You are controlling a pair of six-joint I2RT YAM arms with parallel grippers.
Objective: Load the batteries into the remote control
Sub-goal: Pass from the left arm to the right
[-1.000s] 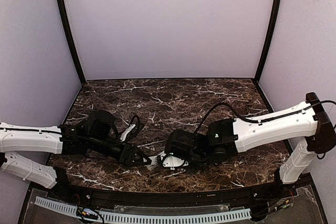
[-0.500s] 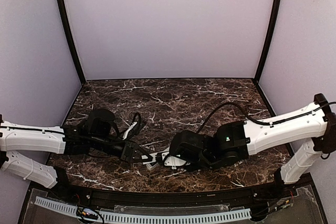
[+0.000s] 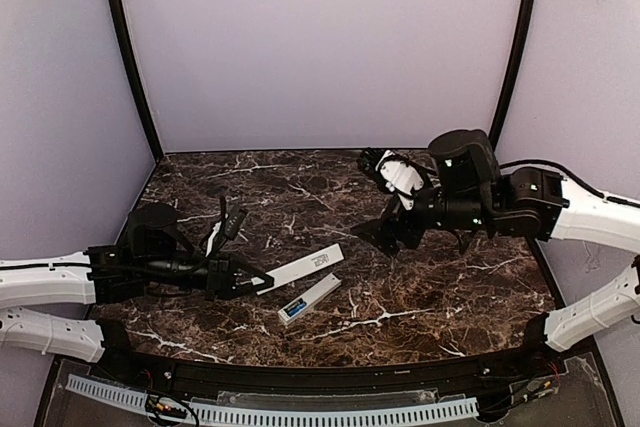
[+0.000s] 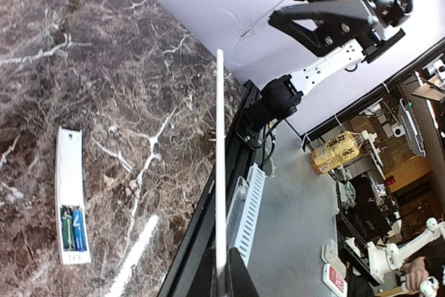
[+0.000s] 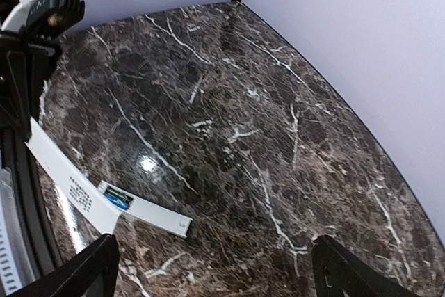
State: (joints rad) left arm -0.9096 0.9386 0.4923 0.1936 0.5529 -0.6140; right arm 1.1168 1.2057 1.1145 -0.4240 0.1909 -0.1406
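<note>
The remote control [image 3: 318, 295] is a slim white bar lying flat on the marble, back side up, also seen in the wrist views [image 4: 69, 184] [image 5: 154, 215]. Blue batteries [image 3: 293, 309] [image 4: 72, 228] [image 5: 117, 198] sit in the open compartment at one end. My left gripper [image 3: 252, 280] [image 4: 222, 277] is shut on a thin white cover panel [image 3: 303, 269] [image 4: 220, 165] [image 5: 68, 181], held just above and left of the remote. My right gripper [image 3: 386, 235] [image 5: 215, 276] hangs open and empty, well above the table to the right of the remote.
Dark marble table [image 3: 430, 287] with purple walls at the back and sides. A black rail and a white slotted strip [image 3: 300, 414] run along the near edge. The right arm's cable [image 3: 400, 172] loops above the table's back right.
My right gripper opened, let go and rose away to the back right. My left gripper shut on the cover panel and rose a little. The remote now lies alone on the table.
</note>
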